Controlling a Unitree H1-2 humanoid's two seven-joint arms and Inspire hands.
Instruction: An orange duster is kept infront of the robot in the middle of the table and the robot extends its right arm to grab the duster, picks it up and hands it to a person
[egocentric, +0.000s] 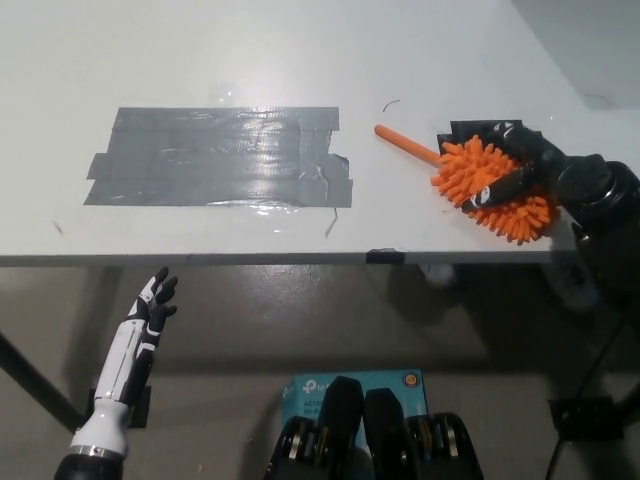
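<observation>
Orange duster (492, 190) sits at the right end of the white table (300, 60), near the front edge, fluffy head toward me and its thin handle (405, 143) pointing up-left toward the grey tape patch (220, 157). My black right hand (520, 165) is draped over the top of the head, fingers (497, 187) open and spread around it. Looks like it is yet to close on the head, but I can't tell if it is already resting on the fluff. White left hand (152, 303) hangs below the table edge at lower left, fingers spread, holding nothing, idle.

Step in hand, as I read it: securing the grab before the lift. To do it well, I'd press the fingers fully through the soft strands until they clamp the core under them, since fluff alone will likely slip. Thumb side should wrap under the near edge of the head. The duster lies close to the table's front edge, so I'd avoid dragging it toward me. Lift straight up, watch that the handle rises with the head rather than pivoting down. No person is in view yet for the handover.
</observation>
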